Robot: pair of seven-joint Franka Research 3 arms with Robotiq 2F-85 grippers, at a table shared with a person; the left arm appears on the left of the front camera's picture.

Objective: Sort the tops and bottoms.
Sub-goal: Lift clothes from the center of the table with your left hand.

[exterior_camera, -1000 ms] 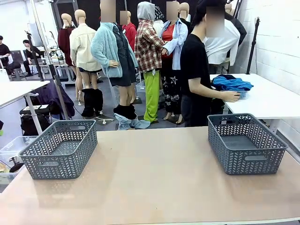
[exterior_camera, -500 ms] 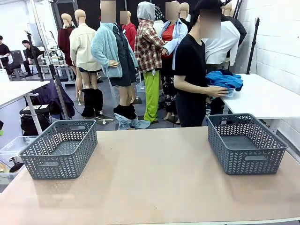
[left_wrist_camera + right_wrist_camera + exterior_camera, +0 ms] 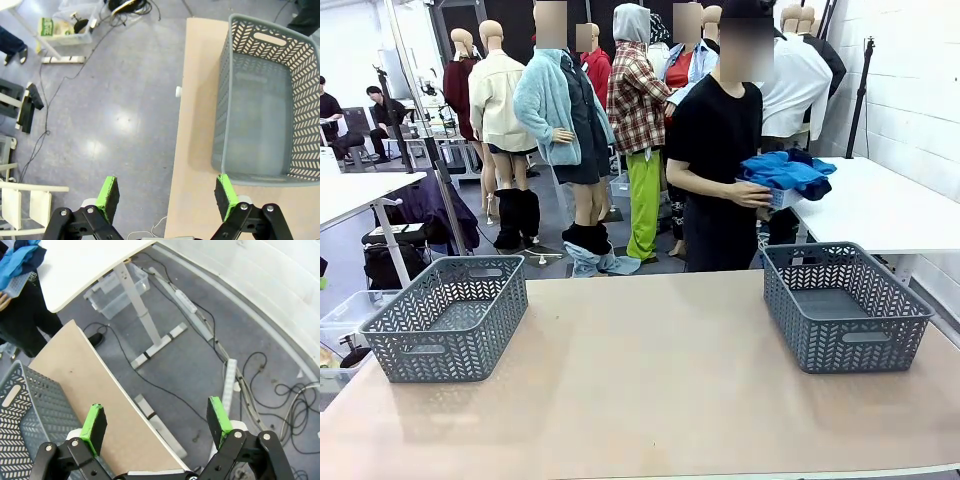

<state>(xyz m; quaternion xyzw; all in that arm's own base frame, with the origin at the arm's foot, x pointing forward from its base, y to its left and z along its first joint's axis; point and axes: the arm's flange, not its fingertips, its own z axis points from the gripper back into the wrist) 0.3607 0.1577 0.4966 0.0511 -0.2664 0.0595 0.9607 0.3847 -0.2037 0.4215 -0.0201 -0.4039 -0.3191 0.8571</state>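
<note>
Beyond the far edge of the table a person holds a small white basket (image 3: 782, 198) at chest height. It is heaped with bright blue tops (image 3: 778, 168), and dark navy bottoms (image 3: 817, 189) peek out at the heap's right edge. The same blue tops (image 3: 15, 259) show at the top left of the right wrist view. My left gripper (image 3: 166, 197) hangs open over the table's edge beside the left grey basket (image 3: 260, 105), holding nothing. My right gripper (image 3: 156, 420) is open too, above the floor just off the table's corner, near the right grey basket (image 3: 22, 407).
Two grey mesh baskets stand on the tan table (image 3: 640, 380), one at the left (image 3: 448, 318) and one at the right (image 3: 843, 305), with nothing in them. A white table (image 3: 890, 205) stands behind on the right. Cables and a plastic bin (image 3: 117, 295) lie on the floor.
The person lifted the heap of clothes off the white table and turned with it towards my table, carrying it leftwards. Neither gripper's jaws changed.
</note>
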